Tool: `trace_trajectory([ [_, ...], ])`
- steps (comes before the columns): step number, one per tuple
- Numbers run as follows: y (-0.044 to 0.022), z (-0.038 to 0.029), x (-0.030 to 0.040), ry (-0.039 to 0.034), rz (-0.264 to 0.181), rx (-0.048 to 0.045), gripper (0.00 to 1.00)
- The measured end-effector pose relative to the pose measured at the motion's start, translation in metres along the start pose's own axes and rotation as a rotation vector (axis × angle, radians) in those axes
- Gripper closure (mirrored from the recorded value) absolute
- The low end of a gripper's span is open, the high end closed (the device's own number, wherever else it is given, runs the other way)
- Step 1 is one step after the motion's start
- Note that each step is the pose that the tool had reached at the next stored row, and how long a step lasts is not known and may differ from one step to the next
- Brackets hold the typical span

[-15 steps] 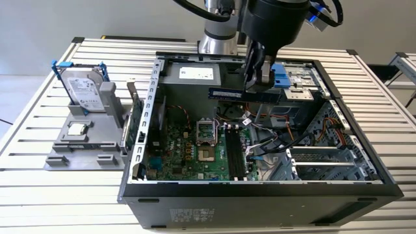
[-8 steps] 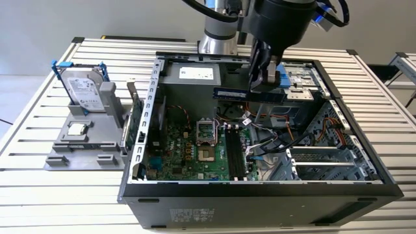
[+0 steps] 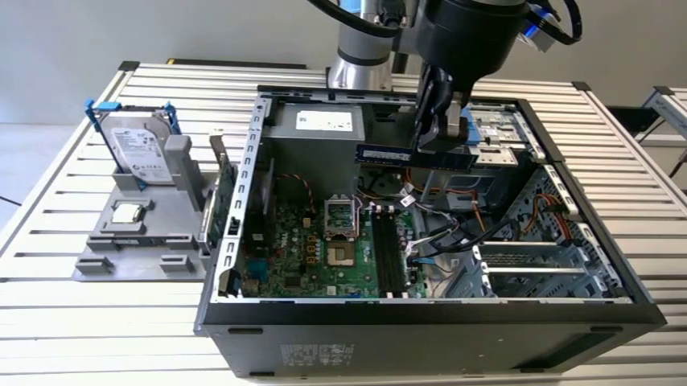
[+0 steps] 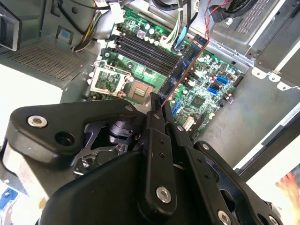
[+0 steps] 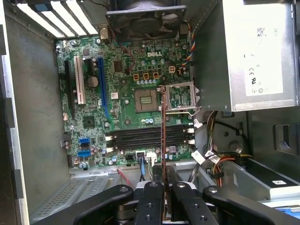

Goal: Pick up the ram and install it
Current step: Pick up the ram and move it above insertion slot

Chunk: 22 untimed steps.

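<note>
In the exterior view, pinching the ram (image 3: 413,155) in the hand (image 3: 440,145) above the open computer case (image 3: 429,307) on the slatted metal counter (image 3: 108,322), pale grey background (image 3: 108,32) behind. In the second wrist view, gripping it tilted over the case's green motherboard (image 4: 206,79). In the first wrist view, edge-on across the black memory slots (image 5: 136,136) inside the case.
</note>
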State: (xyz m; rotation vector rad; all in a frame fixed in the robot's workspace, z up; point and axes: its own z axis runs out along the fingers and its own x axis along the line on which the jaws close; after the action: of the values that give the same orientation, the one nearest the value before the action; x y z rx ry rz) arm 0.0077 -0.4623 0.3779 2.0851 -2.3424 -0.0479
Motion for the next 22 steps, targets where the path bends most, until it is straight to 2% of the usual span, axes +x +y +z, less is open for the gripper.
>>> trace_trajectory([
  [11, -0.0001, 0.0, 0.0, 0.0001, -0.006, 0.0, 1.0],
  [19, -0.0001, 0.0, 0.0, 0.0018, -0.071, -0.0011, 1.0],
  [22, -0.0001, 0.0, 0.0, 0.0021, -0.082, -0.0013, 1.0],
])
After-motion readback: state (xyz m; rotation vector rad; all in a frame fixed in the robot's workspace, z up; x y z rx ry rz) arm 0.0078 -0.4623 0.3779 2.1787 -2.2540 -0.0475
